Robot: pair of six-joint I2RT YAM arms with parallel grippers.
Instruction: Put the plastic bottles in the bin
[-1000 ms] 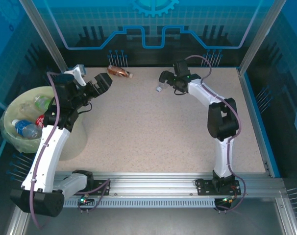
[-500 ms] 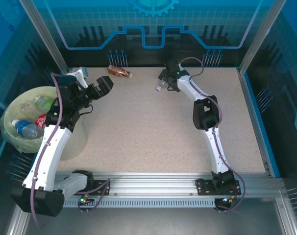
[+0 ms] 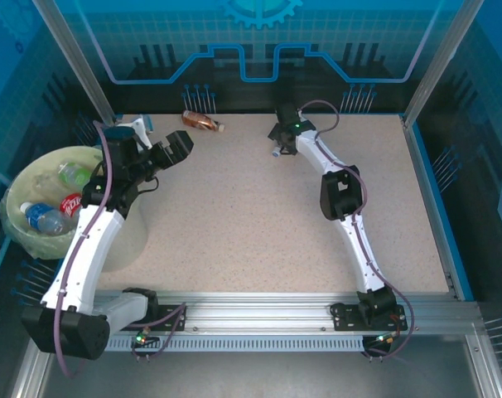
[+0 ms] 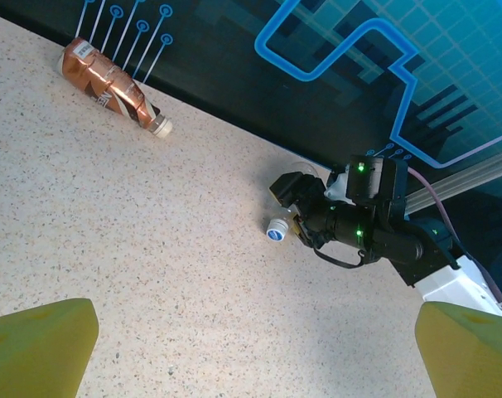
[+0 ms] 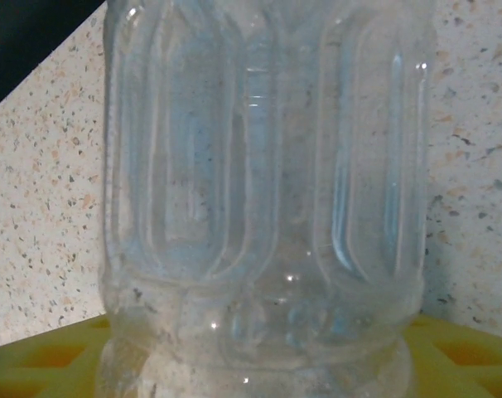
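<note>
- The right gripper (image 3: 277, 143) is down on a clear bottle (image 5: 267, 191), which lies right between its fingers; clamped or not, cannot tell.
- The left gripper (image 3: 161, 135) hovers with fingers apart, empty, and the bin (image 3: 131, 236) is just beside it.
- Next, likely: secure the grip, lift, then carry far left to the bin.

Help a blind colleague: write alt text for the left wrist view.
The right gripper holds a clear bottle over a speckled table. A crushed orange bottle lies near the far edge. The open left gripper shows yellow fingertips at the bottom corners.
</note>
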